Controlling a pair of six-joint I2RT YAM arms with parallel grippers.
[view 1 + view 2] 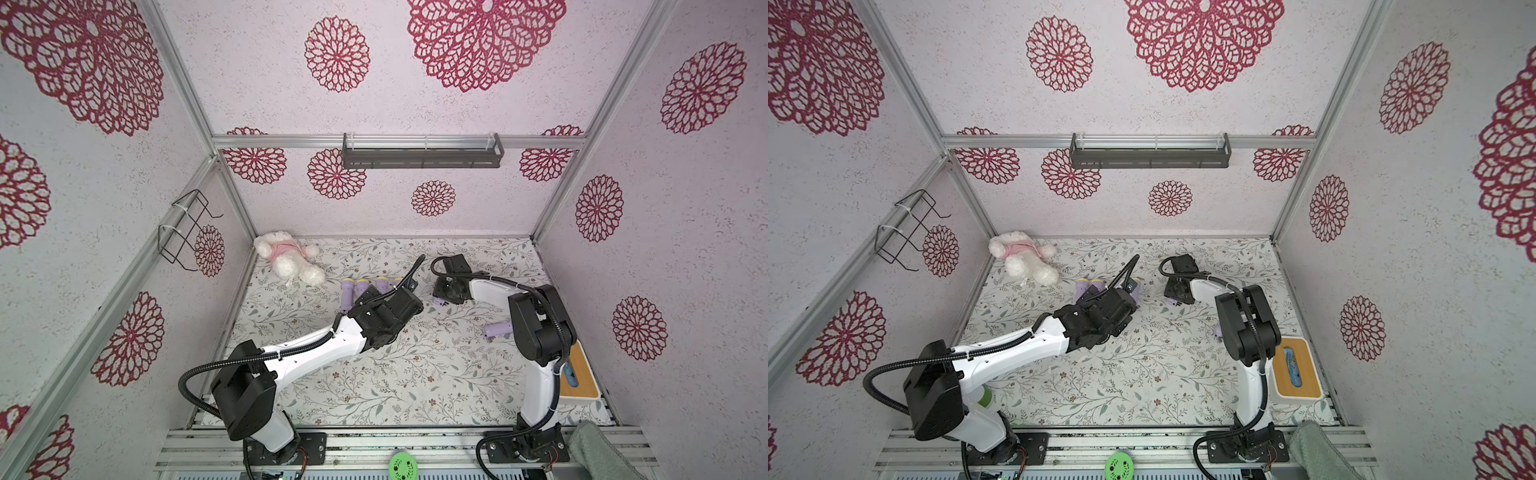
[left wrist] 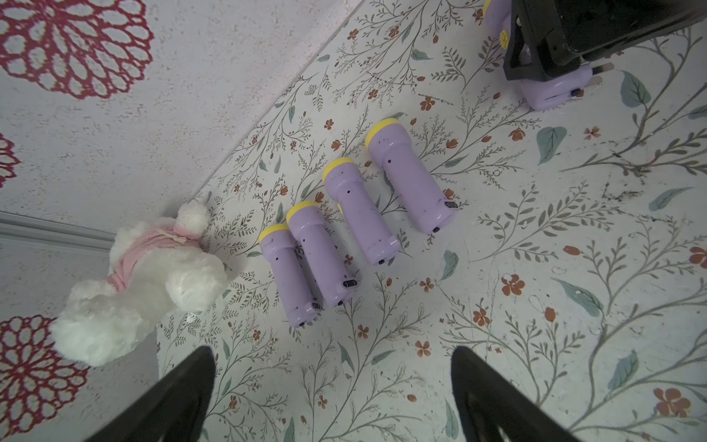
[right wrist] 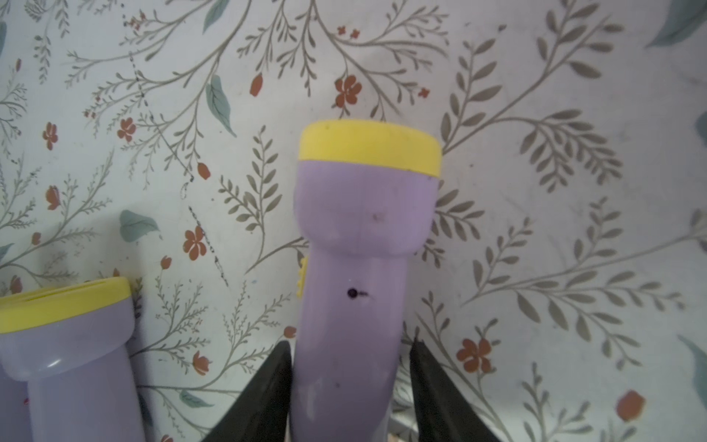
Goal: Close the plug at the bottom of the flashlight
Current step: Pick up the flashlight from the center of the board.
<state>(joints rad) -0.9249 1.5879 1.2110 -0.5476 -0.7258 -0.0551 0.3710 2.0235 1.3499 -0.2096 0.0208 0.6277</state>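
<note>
On the tabletop [image 1: 415, 374] a stuffed toy [image 1: 286, 259] lies in the back left corner, and to its right a row of four flashlights [image 2: 359, 214] lies side by side, heads toward the back wall. Right of the row a fifth flashlight [image 3: 352, 306] lies between the fingers [image 3: 267, 394] of the right gripper [image 3: 351, 342], while a sixth flashlight [image 1: 496, 329] lies nearer the front, just beside the right arm [image 1: 536, 324]. A box [image 1: 584, 382] sits at the tabletop's right edge, a shelf [image 1: 422, 156] hangs on the back wall and a wire rack [image 1: 187, 228] on the left wall.

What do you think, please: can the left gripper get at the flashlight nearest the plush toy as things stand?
Probably yes: the left gripper is open, facing that flashlight with nothing between; its neighbour lies close beside it, though.
</note>
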